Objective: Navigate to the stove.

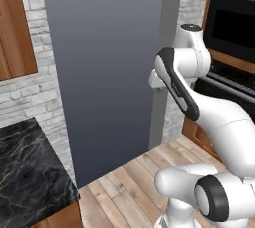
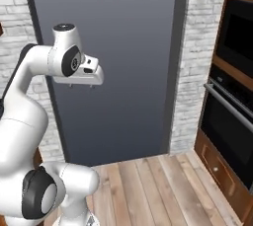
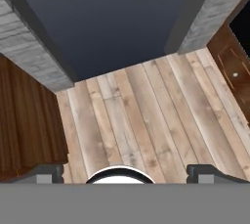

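The stove is out of view. My gripper (image 2: 81, 86) hangs from the raised hand in front of a tall dark-grey panel (image 2: 108, 62) and points down at the wooden floor (image 3: 146, 115). In the hand view its two dark fingertips (image 3: 49, 171) stand wide apart at the bottom, so the gripper (image 3: 129, 175) is open with nothing between them. In the left base view the hand (image 1: 158, 80) peeks out from behind the upper arm.
A black built-in wall oven (image 2: 232, 116) with a silver bar handle sits in wooden cabinetry on the right (image 1: 234, 28). A black marble counter (image 1: 27, 172) lies at the lower left. Grey brick walls (image 2: 197, 62) flank the dark panel. Plank floor (image 1: 134, 182) stretches ahead.
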